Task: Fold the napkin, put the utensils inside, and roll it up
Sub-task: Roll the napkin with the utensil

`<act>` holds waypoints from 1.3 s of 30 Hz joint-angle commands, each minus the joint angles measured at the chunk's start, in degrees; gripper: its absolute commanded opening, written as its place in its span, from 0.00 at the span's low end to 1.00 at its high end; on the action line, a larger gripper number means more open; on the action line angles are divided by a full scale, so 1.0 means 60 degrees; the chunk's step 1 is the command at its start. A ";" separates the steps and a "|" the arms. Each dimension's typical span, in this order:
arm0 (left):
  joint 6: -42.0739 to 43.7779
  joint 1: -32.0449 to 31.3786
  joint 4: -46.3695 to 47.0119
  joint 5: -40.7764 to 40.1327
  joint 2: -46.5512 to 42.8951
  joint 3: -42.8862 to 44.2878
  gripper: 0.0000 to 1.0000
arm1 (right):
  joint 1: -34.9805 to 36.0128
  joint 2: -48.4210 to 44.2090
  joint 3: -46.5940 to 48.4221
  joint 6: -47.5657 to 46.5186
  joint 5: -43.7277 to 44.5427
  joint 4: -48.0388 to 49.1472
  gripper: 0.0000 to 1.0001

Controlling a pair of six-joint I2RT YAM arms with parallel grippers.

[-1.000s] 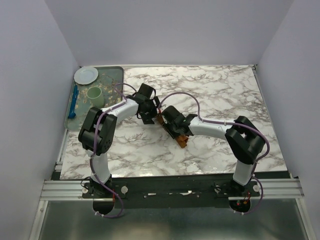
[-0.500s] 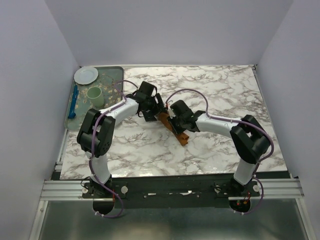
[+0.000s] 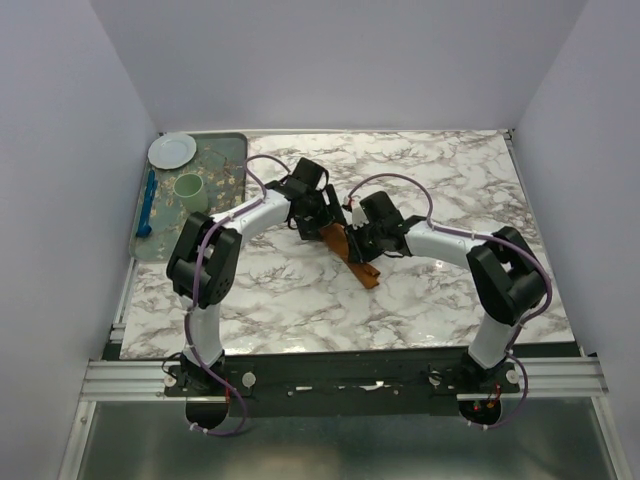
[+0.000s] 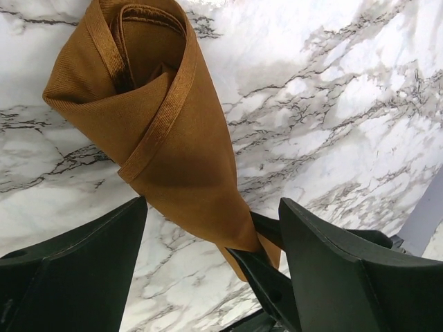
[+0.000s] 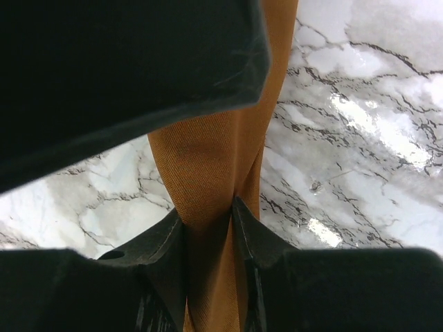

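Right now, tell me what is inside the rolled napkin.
Through the napkin's open end, the left wrist view shows only coiled layers of its own orange cloth around a dark core. No fork shows; the cloth covers anything deeper inside.

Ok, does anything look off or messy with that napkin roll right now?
The napkin is rolled unevenly. It forms a cone that flares loosely open at one end and tapers toward the end where the right gripper pinches it. The left gripper straddles it with jaws open, not gripping.
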 commanded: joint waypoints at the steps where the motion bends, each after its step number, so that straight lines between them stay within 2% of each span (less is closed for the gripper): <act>1: 0.0036 -0.0083 -0.0409 -0.0283 0.0008 0.0293 0.86 | -0.0285 0.0165 -0.0238 0.0328 -0.0995 0.0104 0.35; 7: -0.0154 -0.0098 -0.0409 -0.0591 -0.0124 0.0190 0.88 | -0.0476 0.0252 -0.0341 0.0445 -0.1421 0.0251 0.35; 27: -0.0169 -0.0552 -0.0571 -0.1234 0.1165 0.1011 0.85 | -0.1179 0.0707 -0.0443 0.1090 -0.2696 0.0617 0.35; 37: -0.0315 -0.0655 -0.0117 -0.1865 0.1326 0.0923 0.70 | -0.1208 0.0722 -0.0502 0.1441 -0.2960 0.0735 0.35; 39: -0.0316 -0.0655 -0.0102 -0.1982 0.1341 0.0952 0.66 | -0.1208 0.0707 -0.0502 0.1544 -0.3105 0.0764 0.39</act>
